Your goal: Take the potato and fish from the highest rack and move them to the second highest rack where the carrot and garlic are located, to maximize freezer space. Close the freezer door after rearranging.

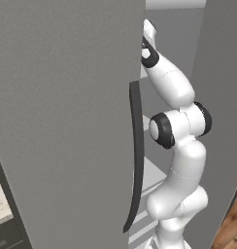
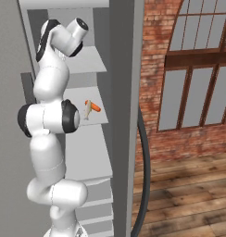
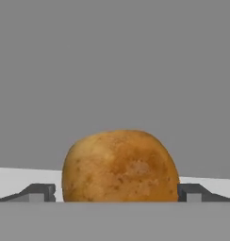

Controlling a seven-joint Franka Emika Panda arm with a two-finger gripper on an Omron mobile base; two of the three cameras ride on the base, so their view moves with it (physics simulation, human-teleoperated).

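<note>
Hand (image 3: 117, 193) spread wide around rounded golden-brown speckled potato (image 3: 119, 167).

The small rounded golden-brown potato (image 3: 119, 167) sits on the topmost flat light-grey shelf board (image 3: 22, 176), between the two dark finger tips (image 3: 41, 192) of the two-finger gripper (image 3: 118, 193), one on each side, jaws wide. One board down, on the second flat light-grey shelf (image 2: 98, 119), lies the slim orange tapered carrot (image 2: 93, 107). The tall matte-grey door panel (image 1: 67, 121) stands left of the shelves
</note>
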